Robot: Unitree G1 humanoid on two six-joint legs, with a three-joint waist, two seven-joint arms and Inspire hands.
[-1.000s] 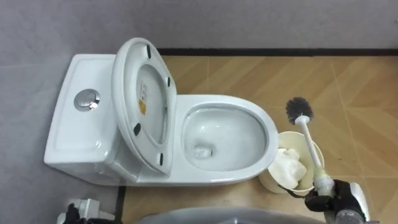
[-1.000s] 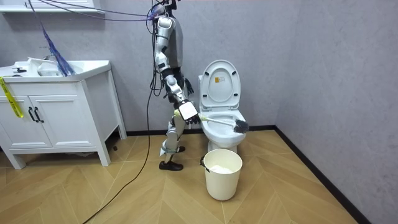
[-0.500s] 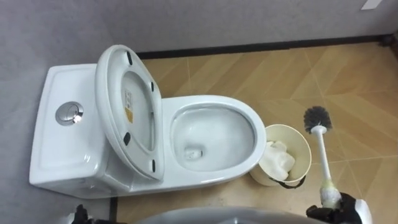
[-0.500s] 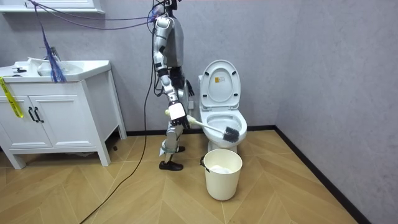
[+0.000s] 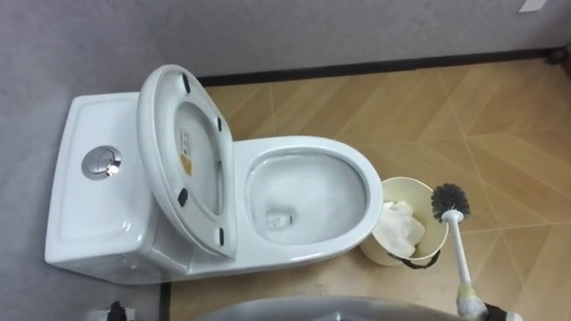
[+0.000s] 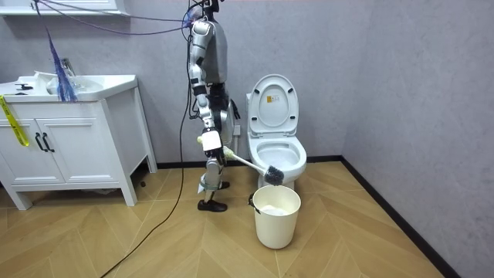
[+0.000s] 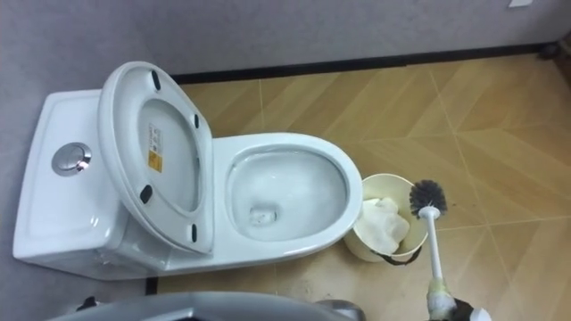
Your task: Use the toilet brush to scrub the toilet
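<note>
— Grey wall [image 5: 268, 36] at the back, dark skirting along its foot, and a herringbone wooden floor [image 5: 508, 116]. What stands on it?
— A white ceramic toilet [image 5: 308, 144], its oval seat and lid [image 5: 192, 160] raised against the tank, with a round chrome flush button [image 5: 102, 163] on the tank's top. Just beside the front of the bowl stands a round cream plastic bin [image 5: 406, 180] holding crumpled white paper [image 5: 399, 230].
— And where is the brush?
— The white-handled toilet brush with a dark bristle head [image 5: 459, 254] is in the air, clear of the bowl. In the eye views its head hangs over the bin's right-hand rim. In the room view the toilet brush [image 6: 251, 164] slants down from the hand, its head just above the bin and in front of the bowl.
— Which hand has it?
— The right hand [image 6: 210, 141]. Its fingers are curled round the end of the handle; at the lower edge of the eye views the handle runs into the dark fingers [image 7: 451, 312].
— The left hand?
— A sliver of the left hand [image 5: 116, 313] shows at the lower left edge of the left eye view. I cannot tell how its fingers are set.
— Where does the robot stand?
— Upright beside the toilet, on the room view's left of it, between the toilet and a white vanity cabinet with a basin worktop [image 6: 73, 143].
</note>
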